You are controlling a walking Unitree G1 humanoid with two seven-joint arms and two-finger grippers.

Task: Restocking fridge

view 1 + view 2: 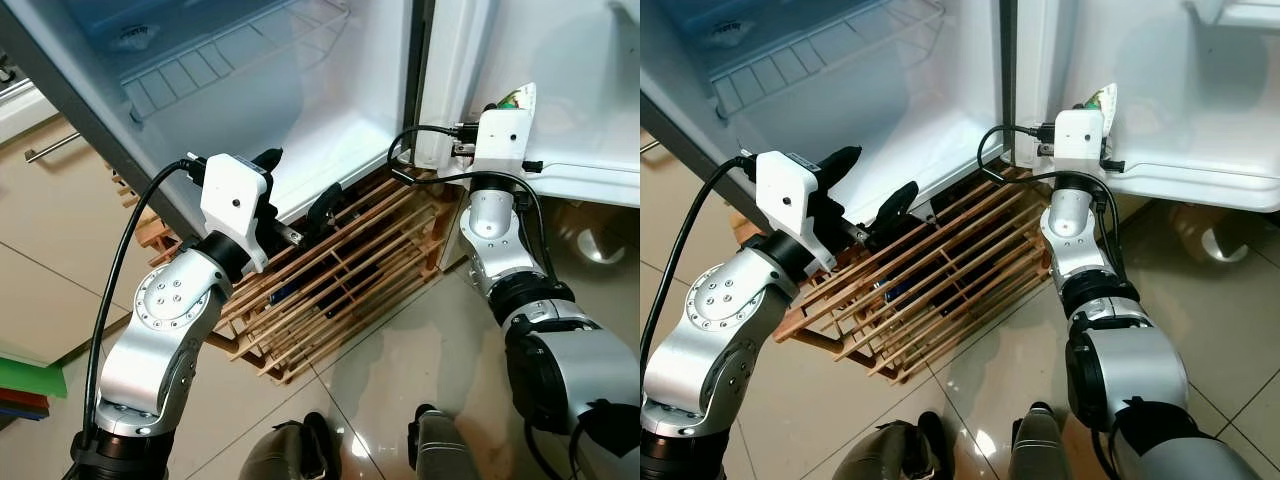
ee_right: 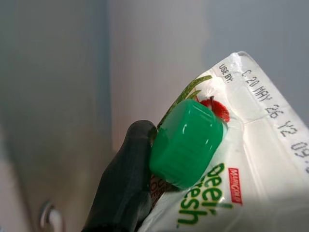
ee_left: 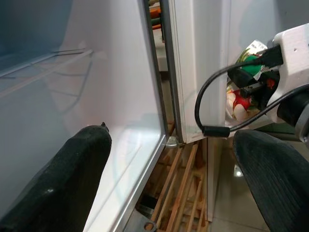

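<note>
The juice carton [image 2: 227,159] is a gable-topped paper pack with a green screw cap [image 2: 187,142], and it looks as though it would dent if squeezed hard; if full it would be fairly heavy and slosh, so the flat side walls below the cap seem the safest place to grip, not the folded top ridge. It sits at the fridge door [image 1: 560,90], its top peeking out just behind the right gripper's white wrist block, by the low door shelf [image 1: 585,180].

The right gripper [image 2: 159,159] is closed on the carton: one black finger [image 2: 123,188] presses against the pack just beside the cap (the other finger is hidden behind the pack).

The left gripper [image 1: 870,185] hangs empty with its fingers spread wide, near the lower edge of the fridge door's neighbouring open compartment [image 1: 250,90] and above the wooden rack [image 1: 340,270] on the floor under the fridge. In its wrist view the two black fingertips [image 3: 72,174] stand far apart, touching nothing, with the carton visible beyond by the door.
</note>
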